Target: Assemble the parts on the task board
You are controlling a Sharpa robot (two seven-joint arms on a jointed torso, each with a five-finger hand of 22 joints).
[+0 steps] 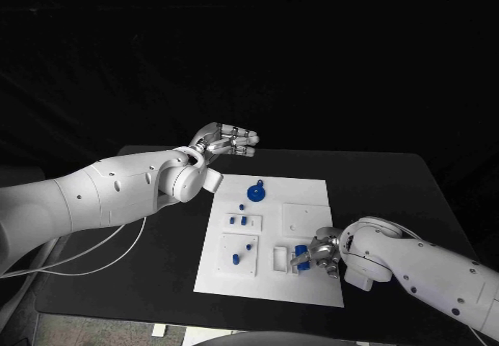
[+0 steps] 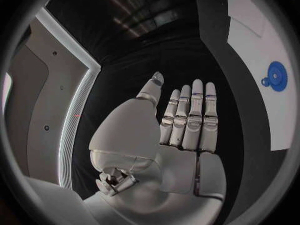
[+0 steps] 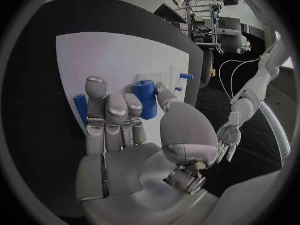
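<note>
One flat white rectangular task board [image 1: 305, 194] lies in the middle of the black worktop [image 1: 385, 180]. On it lie one round blue disc part [image 1: 256, 192] near the far edge, about four small blue pieces [image 1: 242, 218] on the left half, and a blue cylinder part [image 1: 301, 257] near the front edge. The left hand [image 1: 227, 140] hovers beyond the board's far left corner, fingers straight, holding nothing. The right hand [image 1: 320, 254] grips the blue cylinder part between thumb and fingers.
</note>
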